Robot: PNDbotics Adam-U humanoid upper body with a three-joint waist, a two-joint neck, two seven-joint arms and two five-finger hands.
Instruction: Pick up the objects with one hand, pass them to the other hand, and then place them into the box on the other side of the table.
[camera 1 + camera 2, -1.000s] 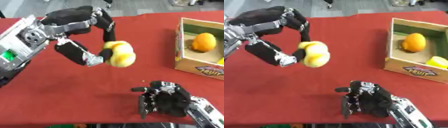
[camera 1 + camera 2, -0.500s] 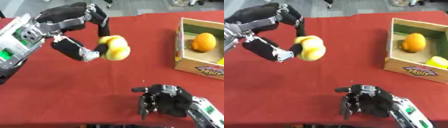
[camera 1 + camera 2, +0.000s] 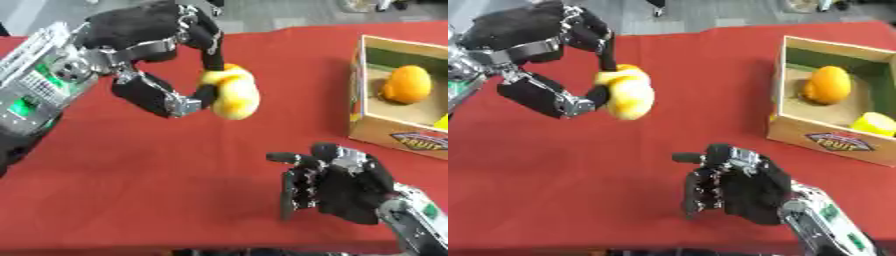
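A yellow fruit [image 3: 230, 92], lumpy and about fist-sized, hangs above the red table in my left hand [image 3: 162, 60], pinched between the fingers and the thumb. My right hand [image 3: 337, 182] is low at the front right, turned on its side, fingers relaxed and holding nothing; it lies below and to the right of the fruit. At the right edge stands the cardboard fruit box [image 3: 826, 142], with an orange [image 3: 828, 85] and a yellow fruit [image 3: 875, 124] inside.
A red cloth [image 3: 131, 165] covers the table; its far edge runs along the top, with grey floor beyond. The box's near wall carries a printed label.
My left hand moved the yellow fruit a little, at about the same height. The right hand rose a little, fingers about as spread as before.
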